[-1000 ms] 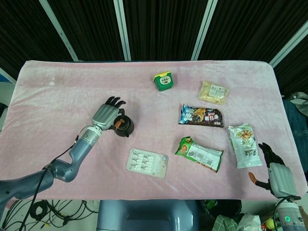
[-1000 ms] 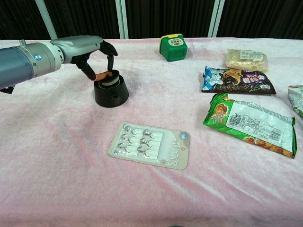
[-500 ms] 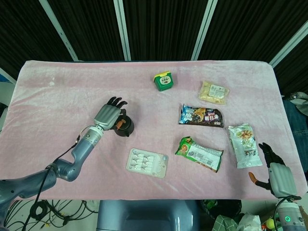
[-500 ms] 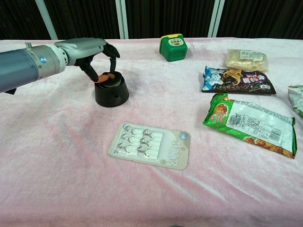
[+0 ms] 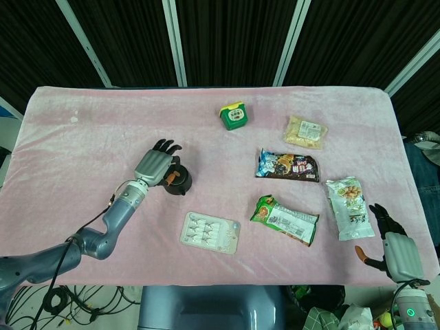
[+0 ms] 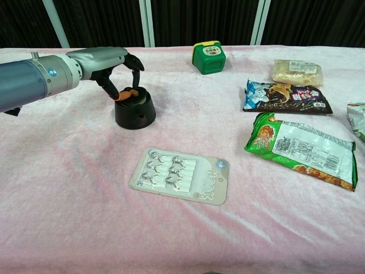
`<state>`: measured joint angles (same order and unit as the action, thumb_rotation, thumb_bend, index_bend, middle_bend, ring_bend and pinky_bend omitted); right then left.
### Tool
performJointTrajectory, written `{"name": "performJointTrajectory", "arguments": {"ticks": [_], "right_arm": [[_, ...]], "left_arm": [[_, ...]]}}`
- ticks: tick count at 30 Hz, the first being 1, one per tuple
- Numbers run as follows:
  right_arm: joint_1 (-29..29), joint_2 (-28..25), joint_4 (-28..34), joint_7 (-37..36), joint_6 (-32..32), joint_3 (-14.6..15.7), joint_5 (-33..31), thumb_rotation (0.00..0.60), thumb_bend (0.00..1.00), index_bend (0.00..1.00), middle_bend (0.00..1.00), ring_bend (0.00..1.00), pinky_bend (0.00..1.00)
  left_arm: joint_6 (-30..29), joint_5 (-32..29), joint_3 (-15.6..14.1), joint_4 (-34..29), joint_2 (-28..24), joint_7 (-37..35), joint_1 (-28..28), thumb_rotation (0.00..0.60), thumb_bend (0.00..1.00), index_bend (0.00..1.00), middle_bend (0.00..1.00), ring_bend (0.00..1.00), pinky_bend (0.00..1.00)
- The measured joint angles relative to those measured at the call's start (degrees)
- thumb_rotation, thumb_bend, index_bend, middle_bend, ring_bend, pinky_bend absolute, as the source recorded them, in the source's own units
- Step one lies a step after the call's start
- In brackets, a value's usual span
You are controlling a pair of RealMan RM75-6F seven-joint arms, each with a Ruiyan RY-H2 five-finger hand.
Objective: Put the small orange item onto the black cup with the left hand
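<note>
The black cup (image 5: 181, 183) (image 6: 134, 112) stands on the pink cloth, left of the middle. The small orange item (image 5: 171, 177) (image 6: 129, 93) lies across the cup's top. My left hand (image 5: 155, 163) (image 6: 106, 60) arches over the cup from the left, with its thumb and a finger still at the orange item's top. My right hand (image 5: 394, 246) hangs low at the right, over the table's front corner, fingers apart and holding nothing.
A blister pack (image 5: 210, 232) (image 6: 181, 174) lies just in front of the cup. A green box (image 5: 234, 115) (image 6: 209, 57) stands at the back. Snack bags lie to the right: a dark one (image 6: 287, 97), a green one (image 6: 301, 148), a pale one (image 6: 297, 72).
The left hand has lowered the orange item onto the cup's top. Over the last half second it has barely moved. The right hand is still.
</note>
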<state>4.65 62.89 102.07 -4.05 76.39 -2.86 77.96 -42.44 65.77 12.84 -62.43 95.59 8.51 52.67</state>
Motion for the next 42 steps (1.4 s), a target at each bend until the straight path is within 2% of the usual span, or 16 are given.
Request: {"name": "performJointTrajectory", "arguments": {"ticks": [8,12,17,26,32,42], "right_arm": [[0.0,0.0,0.0,-0.1,0.0,0.0,0.1,0.600,0.21,0.05,0.04,0.14,0.16],[0.0,0.0,0.0,-0.1,-0.1,0.0,0.0,0.600,0.21,0.05,0.04,0.14,0.16],[0.1,0.1,0.0,0.0,-0.1,0.0,0.0,0.600,0.21,0.05,0.04,0.14,0.16],[0.1,0.0,0.1,0.0,-0.2,0.0,-0.1,0.600,0.21,0.05,0.04,0.14,0.16],[0.1,0.0,0.1,-0.1,-0.2,0.0,0.0,0.600,0.21,0.05,0.04,0.14,0.16],[0.1,0.1,0.3,0.2,-0.3,0.1,-0.1,0.600,0.21,0.05,0.04,0.14,0.16]], "left_arm": [[0.6,-2.5,-0.4,-0.4,-0.2,3.5,0.2,0.600,0.44,0.55,0.14,0.00,0.01],[0.7,-4.0,-0.4,-0.8,-0.4,5.0,0.4,0.600,0.38,0.41,0.13,0.00,0.01],[0.7,-5.3,-0.4,-1.9,-0.8,6.2,0.5,0.600,0.35,0.17,0.11,0.00,0.00],[0.3,-5.9,-0.4,-3.5,-1.5,6.4,0.5,0.600,0.35,0.02,0.10,0.00,0.00],[-1.9,-4.5,-0.1,-4.8,-2.2,5.7,0.2,0.600,0.35,0.00,0.09,0.00,0.00],[-8.7,-0.5,0.9,-10.9,-6.4,1.9,-2.6,0.600,0.34,0.00,0.10,0.00,0.01]]}}
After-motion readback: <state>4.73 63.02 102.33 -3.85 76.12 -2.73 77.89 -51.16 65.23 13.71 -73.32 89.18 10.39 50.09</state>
